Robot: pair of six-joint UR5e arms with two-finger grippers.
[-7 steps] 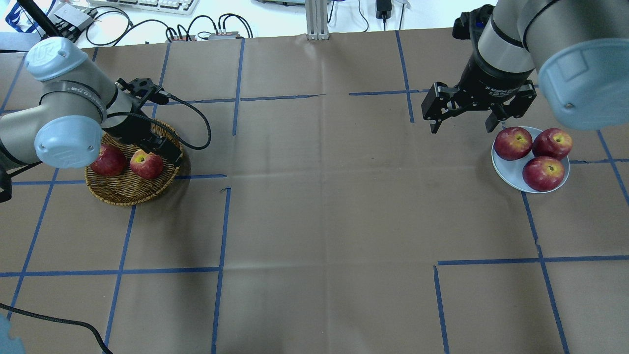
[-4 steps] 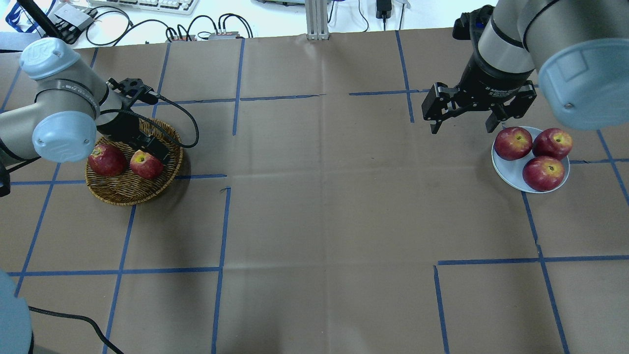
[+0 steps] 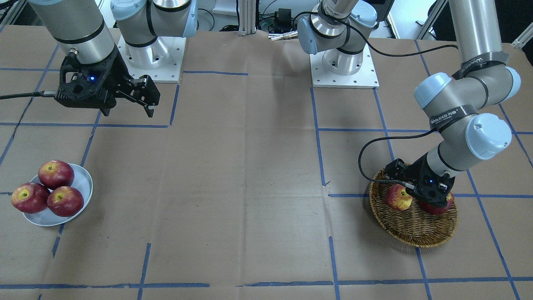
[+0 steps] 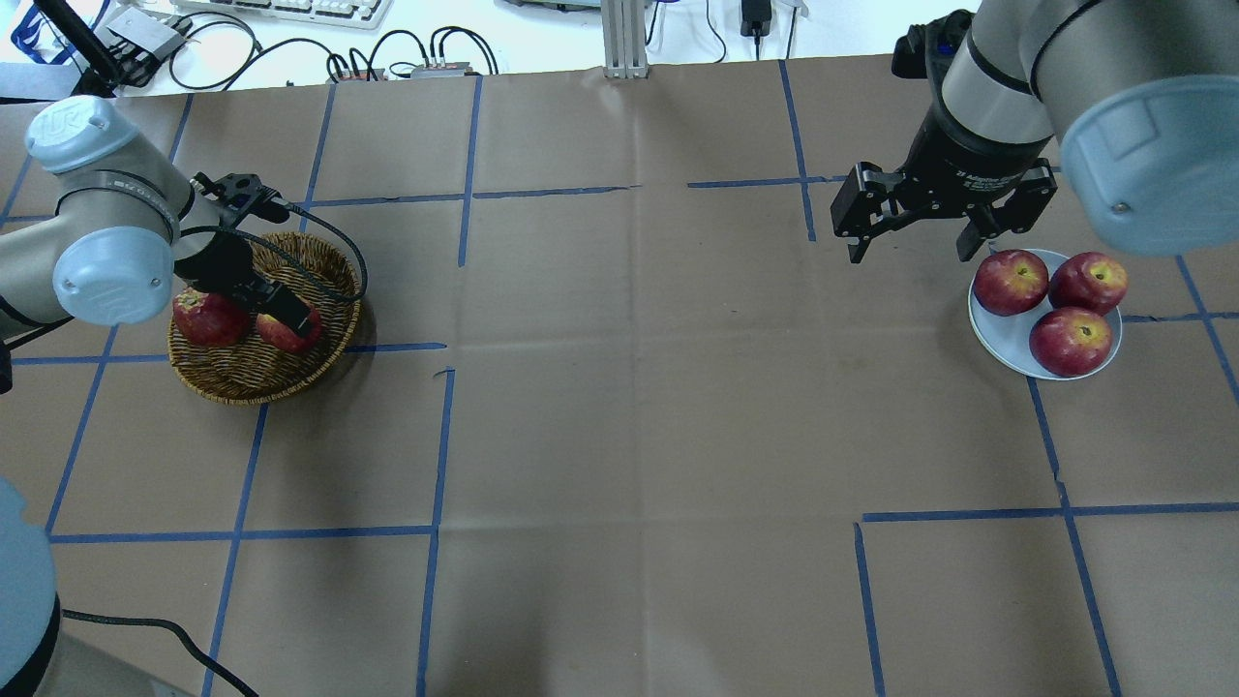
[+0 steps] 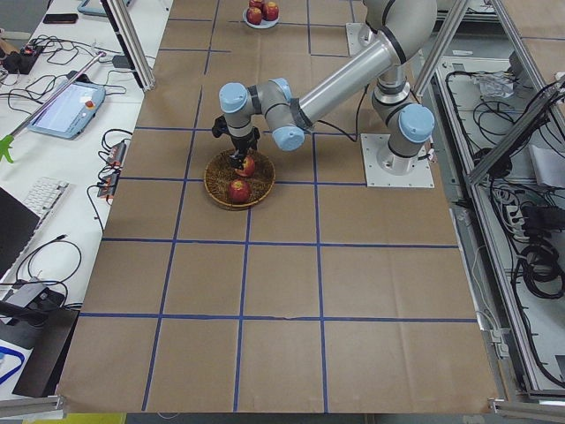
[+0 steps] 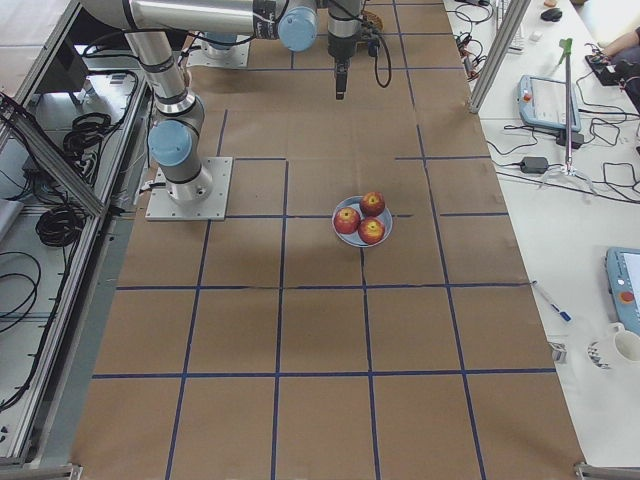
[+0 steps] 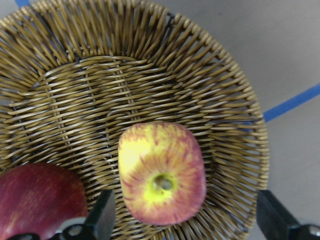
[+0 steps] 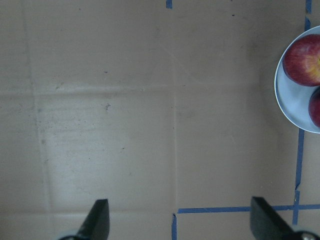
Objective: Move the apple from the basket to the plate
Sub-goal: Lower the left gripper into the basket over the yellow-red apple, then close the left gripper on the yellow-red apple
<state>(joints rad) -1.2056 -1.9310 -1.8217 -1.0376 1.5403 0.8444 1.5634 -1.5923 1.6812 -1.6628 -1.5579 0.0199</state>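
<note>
Apple (image 7: 162, 172) lies in basket (image 7: 235, 100), stem dimple up, beside dark red apple (image 7: 40, 200). Left jaws spread wide either side of apple, gripping nothing. Right jaws wide open, empty, above bench (image 4: 629, 387) near plate (image 4: 1002, 337) bearing three red apples (image 4: 1011, 282).

- My left arm is folded low, wrist tipped downward; left gripper (image 7: 186, 221) has its jaws spread wide.
- My right arm hangs higher; right gripper (image 4: 912, 242) points down, jaws apart.
</note>
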